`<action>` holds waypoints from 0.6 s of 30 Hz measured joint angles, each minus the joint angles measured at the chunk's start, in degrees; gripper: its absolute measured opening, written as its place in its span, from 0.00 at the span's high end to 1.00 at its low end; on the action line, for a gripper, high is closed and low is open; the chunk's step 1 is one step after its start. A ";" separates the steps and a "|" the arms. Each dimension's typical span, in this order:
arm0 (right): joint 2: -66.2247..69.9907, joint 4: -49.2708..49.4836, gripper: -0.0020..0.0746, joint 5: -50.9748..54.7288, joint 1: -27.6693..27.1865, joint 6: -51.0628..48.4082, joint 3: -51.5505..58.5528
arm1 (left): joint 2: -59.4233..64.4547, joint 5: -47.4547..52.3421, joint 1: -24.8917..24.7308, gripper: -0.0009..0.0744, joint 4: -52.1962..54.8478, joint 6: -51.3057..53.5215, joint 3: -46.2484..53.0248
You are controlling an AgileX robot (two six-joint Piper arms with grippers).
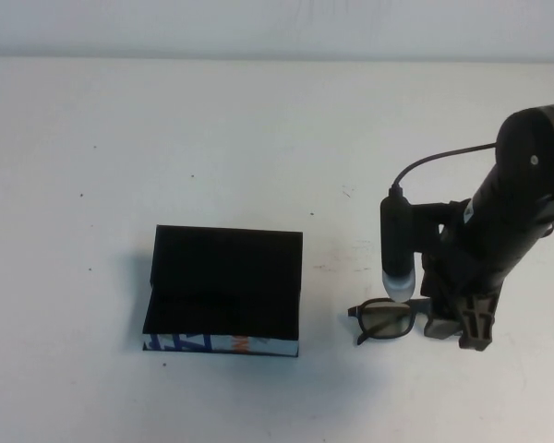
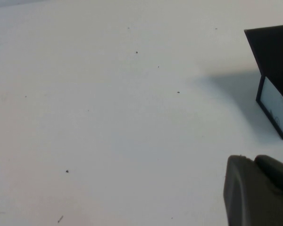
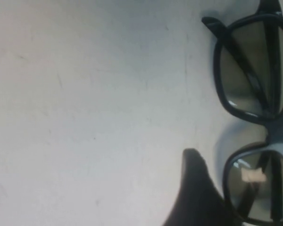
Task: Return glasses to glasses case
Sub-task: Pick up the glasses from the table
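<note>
The glasses case [image 1: 223, 291] stands open left of the table's middle, its black lid raised at the back and its white printed front edge facing me. Its corner also shows in the left wrist view [image 2: 275, 80]. The dark-rimmed glasses [image 1: 386, 318] lie on the table to the right of the case. In the right wrist view the glasses [image 3: 247, 70] lie flat with their arms folded. My right gripper [image 1: 457, 323] is open and down over the right end of the glasses, with one finger [image 3: 194, 188] just beside a lens. My left gripper [image 2: 257, 193] is shut and empty, low over bare table left of the case.
The white table [image 1: 258, 138] runs to a pale wall at the back. A black cable loops from the right arm [image 1: 522, 185]. A few small dark specks mark the table.
</note>
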 joint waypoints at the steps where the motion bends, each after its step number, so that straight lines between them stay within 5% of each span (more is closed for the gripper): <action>1: 1.05 -0.42 0.50 0.00 0.00 -0.30 -0.58 | 0.00 0.00 0.00 0.99 0.00 0.00 0.00; 18: 11.29 -2.97 0.50 0.44 -0.46 -4.56 -8.68 | 0.00 0.00 0.00 0.99 0.00 0.00 0.00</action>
